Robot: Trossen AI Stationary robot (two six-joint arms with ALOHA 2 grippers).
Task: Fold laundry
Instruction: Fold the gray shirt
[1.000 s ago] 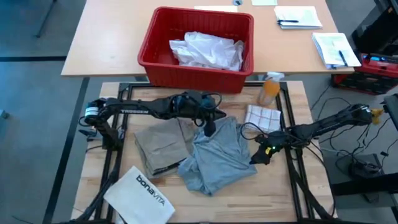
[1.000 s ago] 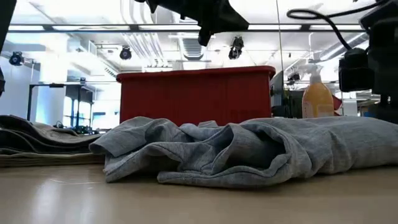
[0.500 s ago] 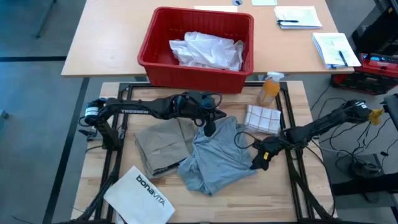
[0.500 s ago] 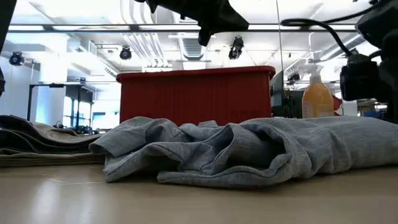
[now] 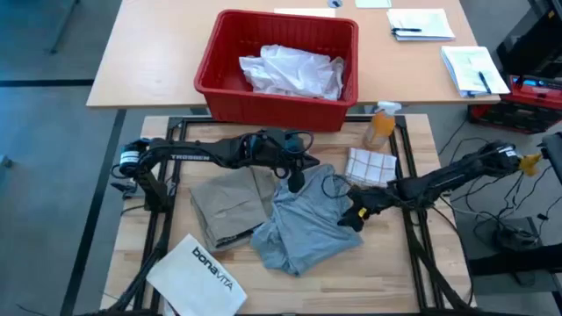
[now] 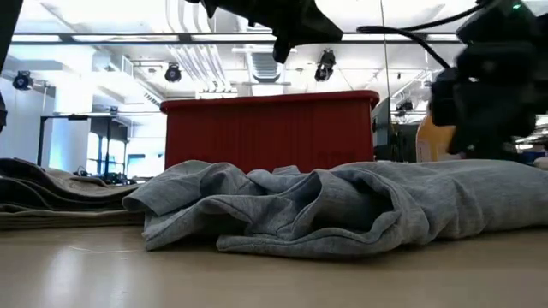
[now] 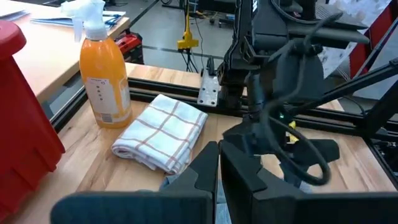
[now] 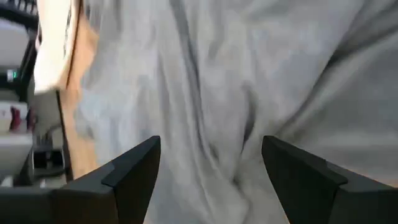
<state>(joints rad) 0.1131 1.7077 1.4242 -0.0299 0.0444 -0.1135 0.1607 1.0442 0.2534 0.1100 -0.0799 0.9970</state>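
Right pincer [image 5: 353, 218] spread wide over grey T-shirt's [image 5: 307, 224] right edge, left pincer [image 5: 296, 183] closed above.

overhead and table-level cameras share the grey t-shirt [image 5: 307, 219].

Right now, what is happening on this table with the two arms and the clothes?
The robot is partway through folding laundry. The right pincer, fingers wide open, is over the right edge of the crumpled grey T-shirt. The left pincer, fingers close together, hangs over the shirt's top edge. A khaki piece lies folded beside it, and a white garment waits in the red bin.
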